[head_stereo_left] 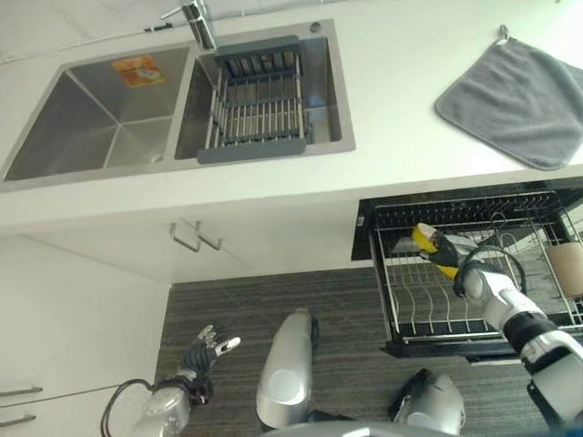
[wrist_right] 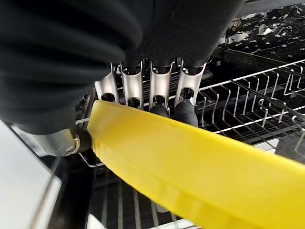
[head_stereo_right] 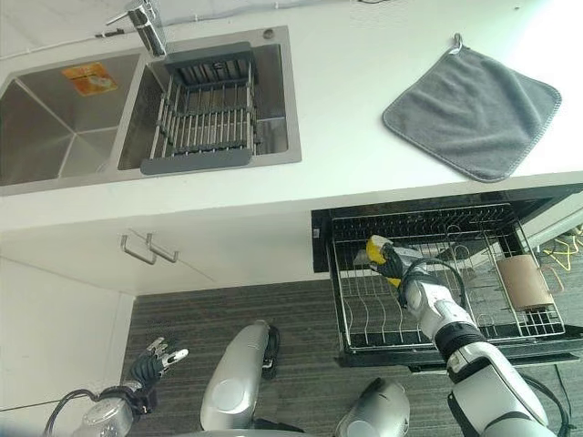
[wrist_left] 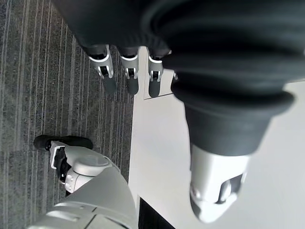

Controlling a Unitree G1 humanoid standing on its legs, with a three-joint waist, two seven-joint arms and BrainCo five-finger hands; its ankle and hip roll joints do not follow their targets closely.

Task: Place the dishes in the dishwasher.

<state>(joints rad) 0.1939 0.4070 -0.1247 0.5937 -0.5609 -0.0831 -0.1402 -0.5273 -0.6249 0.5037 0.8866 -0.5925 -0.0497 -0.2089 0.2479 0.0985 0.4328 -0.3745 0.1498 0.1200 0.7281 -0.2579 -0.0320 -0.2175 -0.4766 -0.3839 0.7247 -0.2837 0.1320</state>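
Right wrist view: your right hand (wrist_right: pixel 143 90) fingers clamp the yellow bowl (wrist_right: pixel 190 176) over dishwasher rack (head_stereo_right: pixel 364 314); misaligned w/ tines, it could tip. Left hand (head_stereo_left: pixel 205 350) fingers relaxed, apart.

The white surface (head_stereo_right: pixel 364 155) carries a grey cloth (head_stereo_right: pixel 474 111) near its right end. A double sink (head_stereo_right: pixel 137 114) is set into it, with a wire rack (head_stereo_right: pixel 205 114) in the right basin.
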